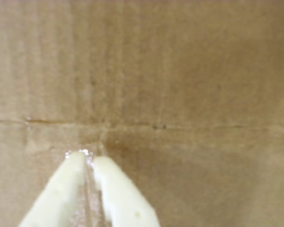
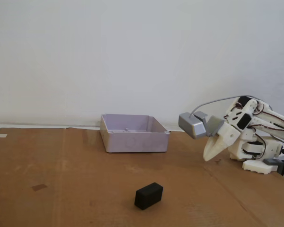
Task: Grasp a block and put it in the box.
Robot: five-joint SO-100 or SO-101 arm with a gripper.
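Observation:
A small black block (image 2: 148, 196) lies on the brown cardboard surface near the front, in the fixed view. A shallow pale lilac box (image 2: 134, 133) stands open behind it, toward the wall. My white gripper (image 2: 209, 156) is at the right, pointing down at the cardboard close to the arm's base, well right of the block and the box. In the wrist view its two cream fingers meet at the tips and the gripper (image 1: 87, 158) is shut and empty over bare cardboard. The block and box are out of the wrist view.
The arm's white base (image 2: 258, 156) sits at the right edge of the cardboard. A crease (image 1: 180, 126) runs across the cardboard just beyond the fingertips. A white wall stands behind.

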